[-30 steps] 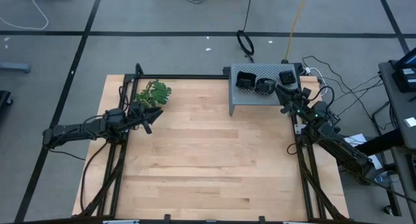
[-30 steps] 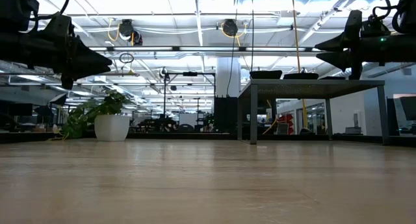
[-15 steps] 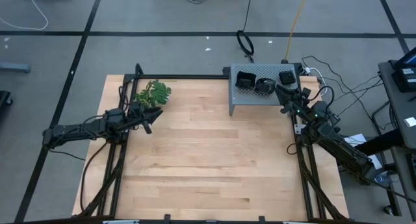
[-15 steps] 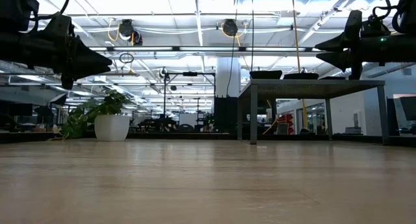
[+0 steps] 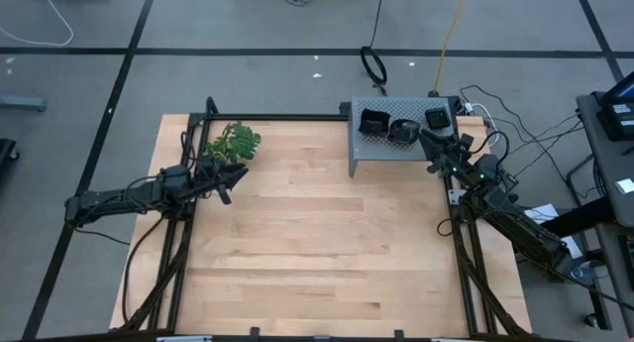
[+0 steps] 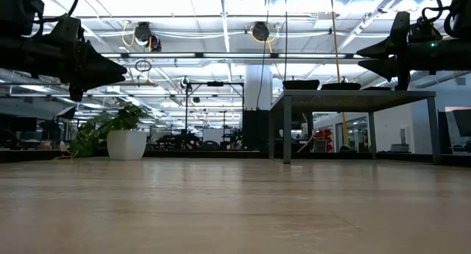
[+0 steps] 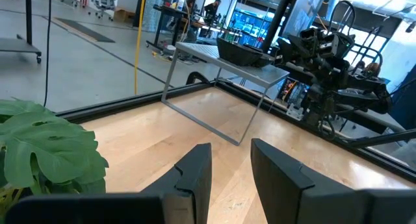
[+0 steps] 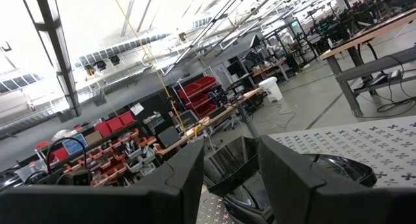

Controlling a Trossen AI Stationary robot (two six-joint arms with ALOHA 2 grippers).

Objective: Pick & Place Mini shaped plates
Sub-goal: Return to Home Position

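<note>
While spread, seemingly empty, right gripper (image 5: 427, 136) just beside mini shaped plates (image 5: 437, 116) on shelf (image 5: 381, 152).

The counter (image 5: 317, 243) lies open across its middle and near side. At the far right, the grey shelf (image 5: 386, 154) carrying black plates (image 5: 374, 122) blocks passage, with the right end effector (image 5: 432, 144) seemingly just beside it. The leafy sprig (image 5: 235, 142) crowds the left end effector (image 5: 226, 183).

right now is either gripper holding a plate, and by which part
Nothing is held. Both are open and empty: the left gripper over the table, the right gripper beside the plates on the shelf.
</note>
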